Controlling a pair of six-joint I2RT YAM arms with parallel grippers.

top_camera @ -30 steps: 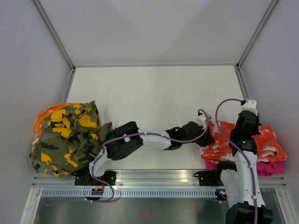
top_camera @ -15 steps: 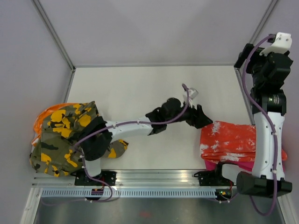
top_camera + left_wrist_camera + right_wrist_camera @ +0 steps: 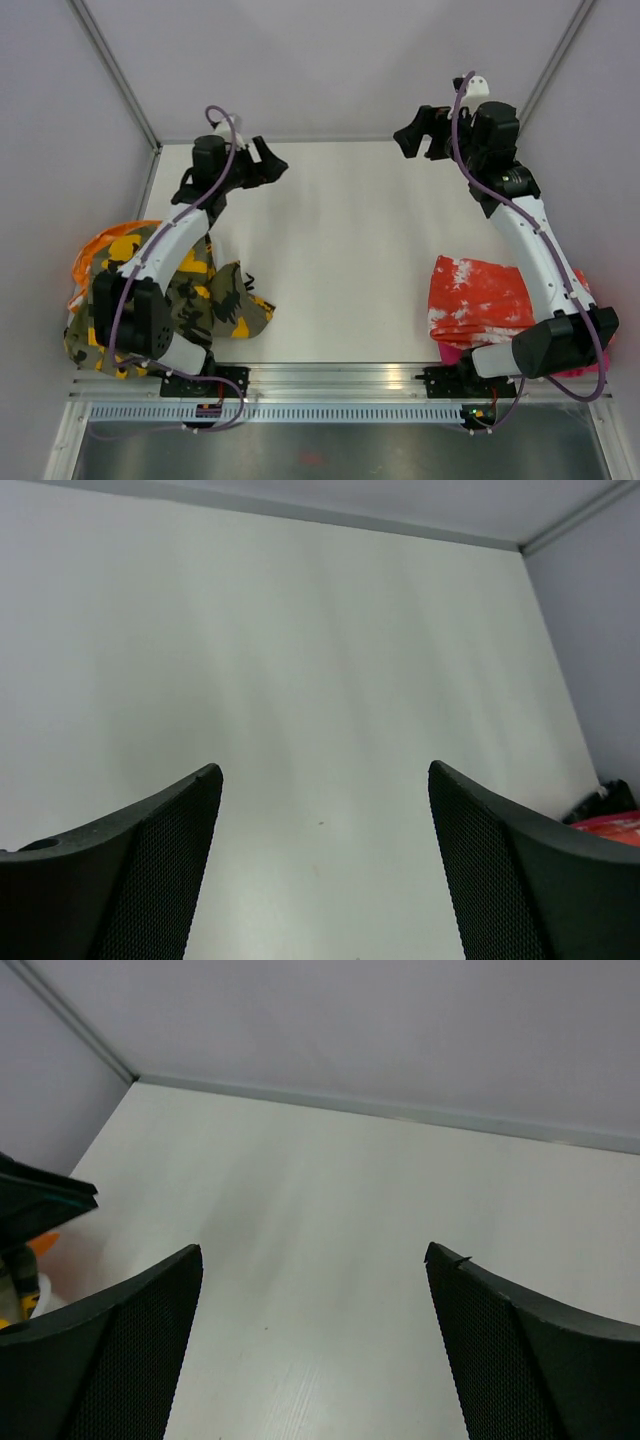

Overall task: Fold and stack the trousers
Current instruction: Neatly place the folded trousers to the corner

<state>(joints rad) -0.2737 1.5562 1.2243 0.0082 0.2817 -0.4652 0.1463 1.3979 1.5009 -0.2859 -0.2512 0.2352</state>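
Since they left the orange-red trousers (image 3: 480, 300) — left tool (image 3: 323, 768), right tool (image 3: 312, 1249) — high, wide open, empty.

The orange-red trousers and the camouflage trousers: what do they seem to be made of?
The orange-red trousers look like soft, matte cloth: they lie flat in a fold, with a blotchy white print. The camouflage trousers also look like soft, matte cloth, since they are crumpled in a loose heap. The exact fibre cannot be told.
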